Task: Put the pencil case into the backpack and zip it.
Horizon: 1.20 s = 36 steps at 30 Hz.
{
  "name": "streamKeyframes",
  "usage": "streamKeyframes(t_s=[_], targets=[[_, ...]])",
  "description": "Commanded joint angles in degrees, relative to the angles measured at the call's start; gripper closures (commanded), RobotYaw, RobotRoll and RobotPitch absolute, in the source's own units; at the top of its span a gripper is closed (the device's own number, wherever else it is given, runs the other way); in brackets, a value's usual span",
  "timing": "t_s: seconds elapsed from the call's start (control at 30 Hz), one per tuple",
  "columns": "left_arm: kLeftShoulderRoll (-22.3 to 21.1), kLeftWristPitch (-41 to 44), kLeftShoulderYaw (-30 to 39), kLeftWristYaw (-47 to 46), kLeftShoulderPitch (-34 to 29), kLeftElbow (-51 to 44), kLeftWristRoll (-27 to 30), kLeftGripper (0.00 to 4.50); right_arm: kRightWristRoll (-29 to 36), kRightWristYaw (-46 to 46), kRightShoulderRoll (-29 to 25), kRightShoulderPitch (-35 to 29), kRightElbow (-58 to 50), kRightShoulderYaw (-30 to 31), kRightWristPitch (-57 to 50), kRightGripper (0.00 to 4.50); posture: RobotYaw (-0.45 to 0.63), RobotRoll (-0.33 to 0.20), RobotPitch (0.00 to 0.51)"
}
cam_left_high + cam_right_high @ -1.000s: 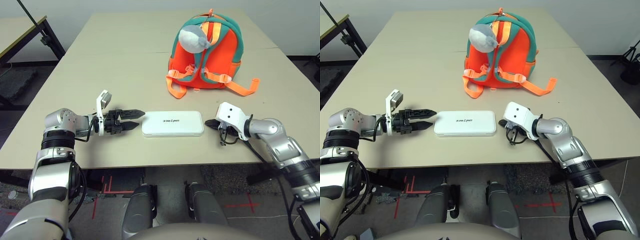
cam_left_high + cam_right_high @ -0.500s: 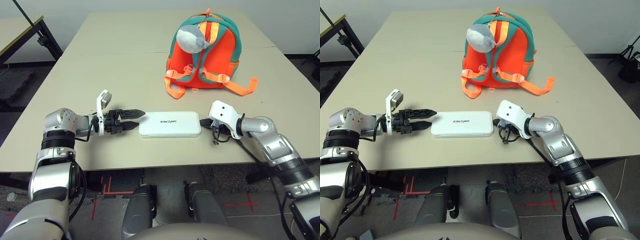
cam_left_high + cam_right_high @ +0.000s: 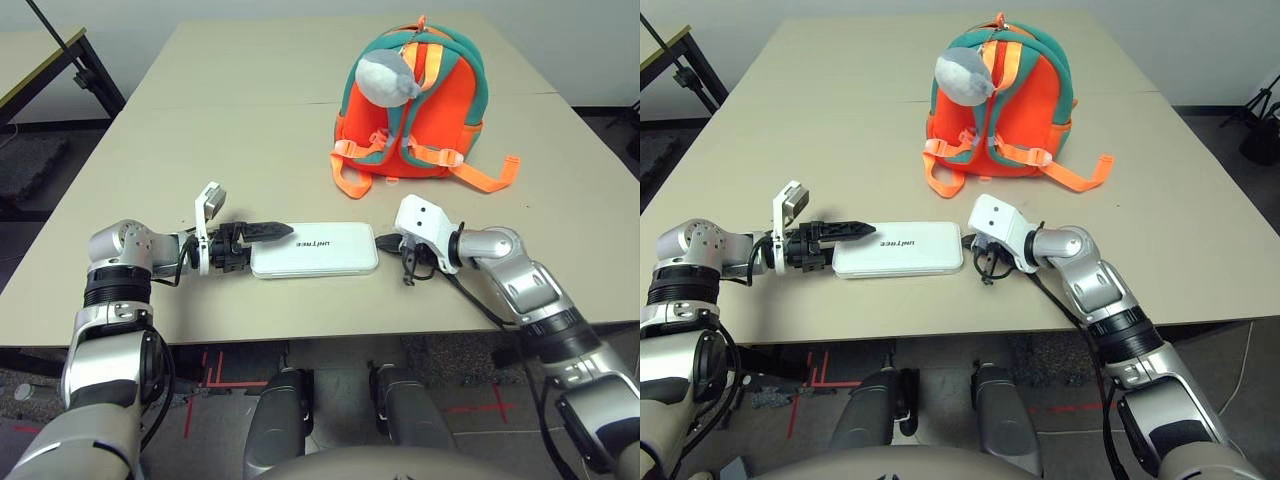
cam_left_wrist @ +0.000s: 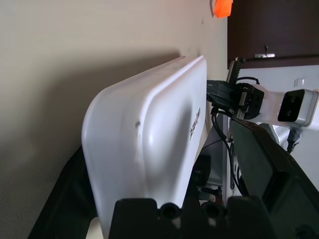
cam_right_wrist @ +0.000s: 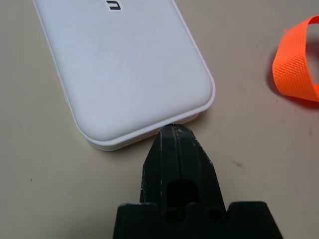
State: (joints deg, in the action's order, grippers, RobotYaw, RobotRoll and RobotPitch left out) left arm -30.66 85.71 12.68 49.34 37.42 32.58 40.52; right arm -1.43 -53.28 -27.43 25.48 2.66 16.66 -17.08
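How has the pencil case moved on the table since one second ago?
Yes. The pencil case slid toward the robot's left, judged against the backpack, which stayed put. Its end now lies between the open left pincer's fingers.

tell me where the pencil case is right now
The pencil case lies flat near the table's front edge, its ends between the left claw and the shut right claw, in front of the backpack.
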Motion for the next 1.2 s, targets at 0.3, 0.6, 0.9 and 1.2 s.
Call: streamKeyframes(t_s=[0.3,0.6,0.9,1.2], targets=[[-0.4,0.7,-1.4,0.3,-1.6,-0.4,-0.2,2.46,-0.1,0.7,-0.1,0.8,0.2,0.2,0.9,4.5,-0.17,0.0,0.125],[-1.4,-5.6,5.0,-1.1,4.5,3.1,0.4,3.27,0.3,0.2,-1.2,0.6,1.0,-0.3,1.4,4.32,-0.17,0.0,0.127],[-4.1,-11.4,12.7,-3.2,12.4,1.2,2.9,3.27,6.2,-0.6,-2.2,0.1,-0.2,-5.0,-6.9,1.3,-0.16,0.0,0.129],[-4.6,-20.2,18.7,-6.3,17.6,-2.7,4.0,3.27,17.4,5.3,-3.7,4.0,-2.8,-20.0,-25.2,0.0,-0.16,0.0,0.13]])
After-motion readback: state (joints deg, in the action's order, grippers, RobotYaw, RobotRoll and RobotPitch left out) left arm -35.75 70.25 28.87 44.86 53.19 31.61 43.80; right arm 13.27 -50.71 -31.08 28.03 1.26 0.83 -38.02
